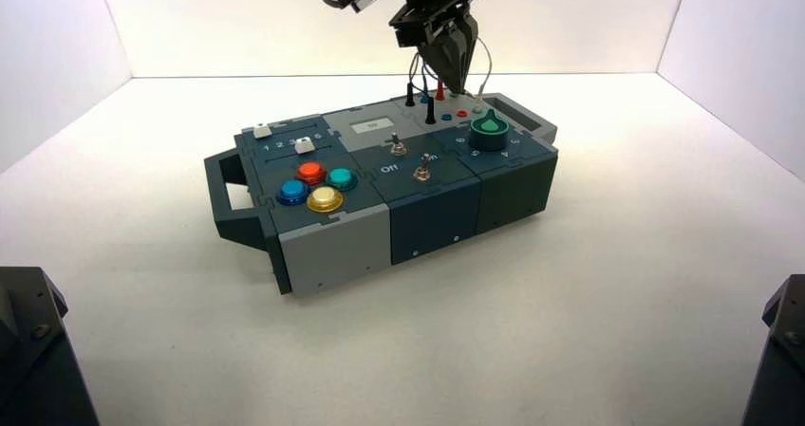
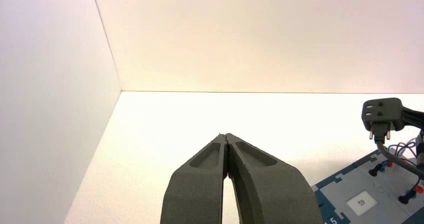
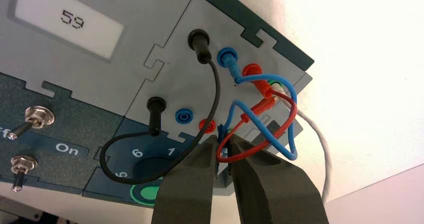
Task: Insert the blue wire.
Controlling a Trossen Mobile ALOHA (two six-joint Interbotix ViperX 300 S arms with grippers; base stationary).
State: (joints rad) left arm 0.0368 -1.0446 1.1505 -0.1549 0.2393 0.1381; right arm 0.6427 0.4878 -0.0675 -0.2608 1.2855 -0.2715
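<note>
Blue wire: the thin blue cable (image 3: 270, 129) loops above the box's grey socket panel; one slim blue plug sits in a far socket, the free end is pinched between the right claw's fingertips, above the empty blue socket (image 3: 183, 116).
Right claw: the dark two-fingered gripper (image 3: 223, 146) points steeply down, narrowed onto the blue plug.
Left claw: the dark gripper (image 2: 227, 136) hangs apart from the box, fingertips pressed together (holding nothing).
Box: the grey-and-navy control box (image 1: 332, 241) stands turned.
Surface: a plain white tabletop (image 1: 608, 293).
Room: white walls (image 1: 57, 27) enclose three sides.
</note>
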